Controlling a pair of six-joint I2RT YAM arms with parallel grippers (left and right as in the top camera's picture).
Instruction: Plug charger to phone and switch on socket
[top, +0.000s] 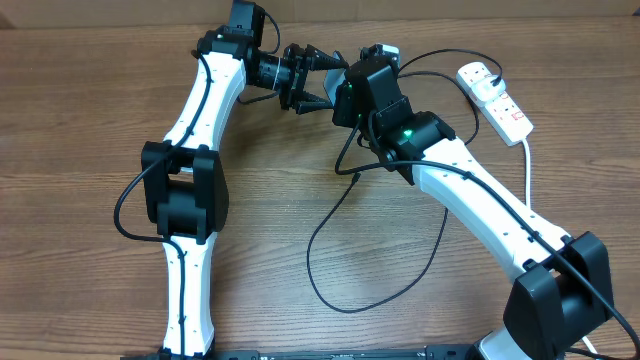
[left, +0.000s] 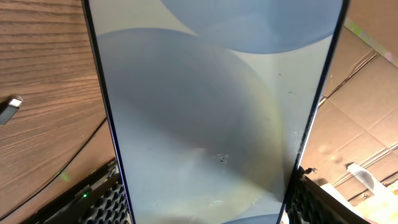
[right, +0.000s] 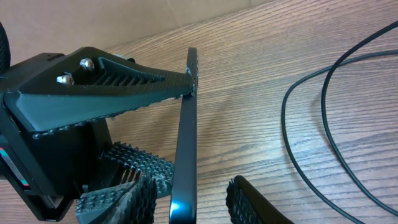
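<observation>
The phone (left: 205, 112) fills the left wrist view, its pale blue-grey screen facing the camera. My left gripper (left: 205, 205) is shut on its two long edges and holds it above the table at the back (top: 333, 82). In the right wrist view the phone (right: 185, 149) stands edge-on between the fingers of my right gripper (right: 196, 202), which is open around it with a gap on the right side. The charger cable (top: 330, 262) loops over the table. Its connector tip (left: 9, 109) lies loose on the wood. The white socket (top: 497, 100) lies at the back right with a white plug (top: 493, 72) in it.
The thick white cord (top: 529, 170) runs from the socket towards the front right. Cable loops (right: 298, 124) lie on the wood just right of my right gripper. Brown cardboard (left: 360, 93) stands behind the table's far edge.
</observation>
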